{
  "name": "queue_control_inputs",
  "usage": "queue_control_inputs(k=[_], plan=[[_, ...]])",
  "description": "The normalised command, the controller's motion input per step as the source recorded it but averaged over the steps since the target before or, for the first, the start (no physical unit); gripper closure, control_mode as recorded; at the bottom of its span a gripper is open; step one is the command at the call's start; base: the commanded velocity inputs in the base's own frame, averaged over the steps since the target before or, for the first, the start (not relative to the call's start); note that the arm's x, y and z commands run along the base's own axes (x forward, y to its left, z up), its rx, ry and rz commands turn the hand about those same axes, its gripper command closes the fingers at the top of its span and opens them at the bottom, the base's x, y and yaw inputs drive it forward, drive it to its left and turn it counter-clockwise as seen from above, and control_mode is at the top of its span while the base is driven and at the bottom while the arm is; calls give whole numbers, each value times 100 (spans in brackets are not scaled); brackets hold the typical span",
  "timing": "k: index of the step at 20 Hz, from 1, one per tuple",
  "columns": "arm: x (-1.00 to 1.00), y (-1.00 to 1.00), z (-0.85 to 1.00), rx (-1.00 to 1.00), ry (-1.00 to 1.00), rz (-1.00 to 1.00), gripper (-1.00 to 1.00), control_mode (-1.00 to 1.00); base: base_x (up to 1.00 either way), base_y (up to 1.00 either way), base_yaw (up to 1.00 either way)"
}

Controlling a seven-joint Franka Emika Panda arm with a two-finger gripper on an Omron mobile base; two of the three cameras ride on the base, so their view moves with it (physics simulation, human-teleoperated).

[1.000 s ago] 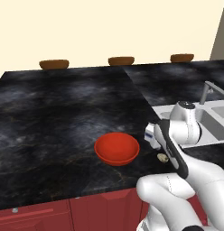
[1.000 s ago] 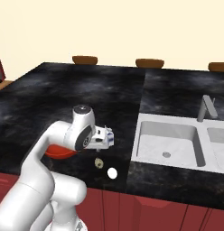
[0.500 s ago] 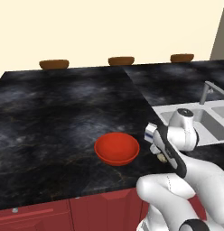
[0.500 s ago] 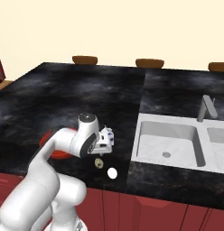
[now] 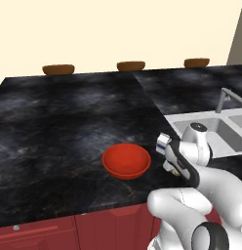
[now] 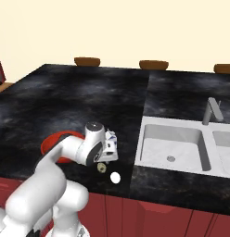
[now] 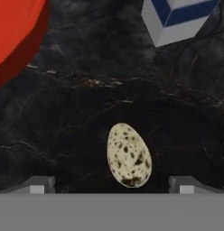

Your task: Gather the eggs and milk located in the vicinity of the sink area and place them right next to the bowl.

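The speckled egg [image 7: 129, 154] lies on the black counter, low between my two spread fingertips [image 7: 39, 185]. My gripper [image 7: 114, 186] is open and holds nothing. It hangs just over that egg [image 6: 102, 167], between the red bowl [image 5: 126, 160] and the sink [image 6: 172, 143]. Right behind the hand stands the milk carton [image 6: 111, 146], seen blue-banded in the hand view [image 7: 177, 18] and peeking past the arm [image 5: 163, 144]. The white egg [image 6: 116, 177] rests near the counter's front edge. My arm hides most of the bowl [image 6: 55, 142] in the right base view.
The grey bent faucet [image 6: 210, 111] rises behind the sink's double basin. Brown wooden bowl-like shapes [image 5: 58, 69] line the counter's far edge. Red cabinet fronts [image 5: 54, 229] run below the front edge. Black counter [image 5: 54, 127] spreads left of the bowl.
My hand has sunk lower toward the counter over the speckled egg. The bowl, the carton and both eggs have stayed where they were.
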Motion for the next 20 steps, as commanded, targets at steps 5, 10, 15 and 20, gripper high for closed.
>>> queue_control_inputs(k=[5, 10, 15, 20], plan=[[16, -2, -24, -2, 3, 3, -100, -100, 0, 0, 0], [10, 0, -23, -1, 7, 2, -100, -100, 0, 0, 0], [15, -1, -22, 0, 3, 1, -100, -100, 0, 0, 0], [14, -2, -19, 0, 1, 1, -100, -100, 0, 0, 0]])
